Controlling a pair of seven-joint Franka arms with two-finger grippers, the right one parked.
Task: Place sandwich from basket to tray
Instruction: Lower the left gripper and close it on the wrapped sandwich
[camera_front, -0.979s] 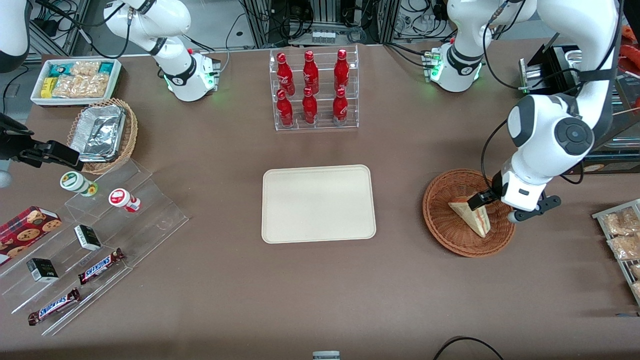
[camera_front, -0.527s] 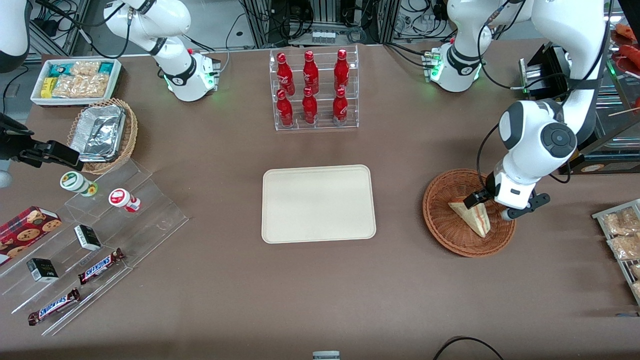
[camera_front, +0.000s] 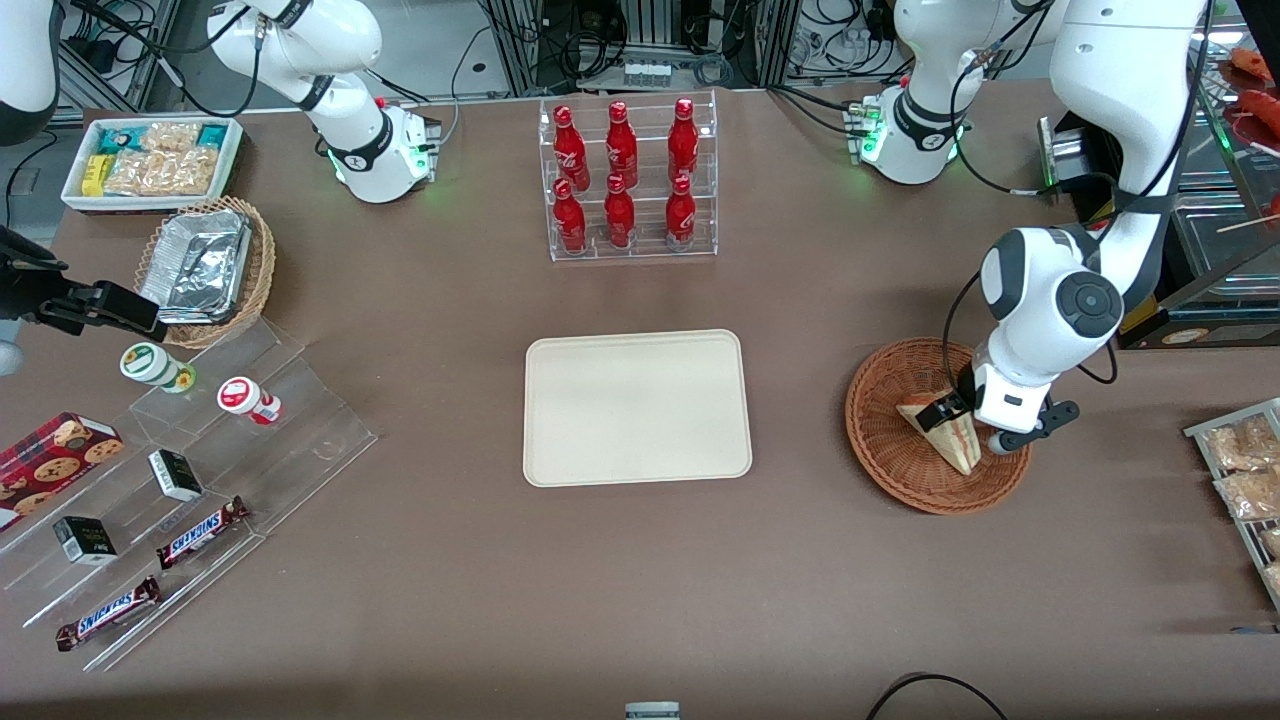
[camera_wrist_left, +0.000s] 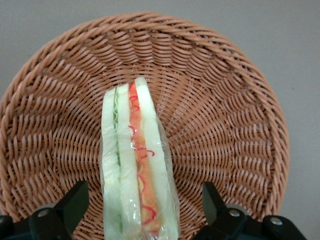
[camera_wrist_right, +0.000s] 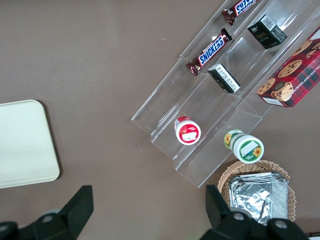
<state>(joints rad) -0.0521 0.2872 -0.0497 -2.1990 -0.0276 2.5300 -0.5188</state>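
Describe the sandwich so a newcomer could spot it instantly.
Find the reddish-brown basket toward the working arm's end of the table. The sandwich lies in it, between the gripper's open fingers: a pale wedge with a red and green filling stripe.

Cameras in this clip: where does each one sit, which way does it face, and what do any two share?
Front view: high, facing both arms' bases, looking down on the table; the gripper hangs over the sandwich in the basket.
Left wrist view: on the working arm, looking down at the sandwich between open fingers, basket beneath.
Right wrist view: on the parked arm, looking down at the snack racks; its own fingers show.
Shared: front and right wrist both show the tray.
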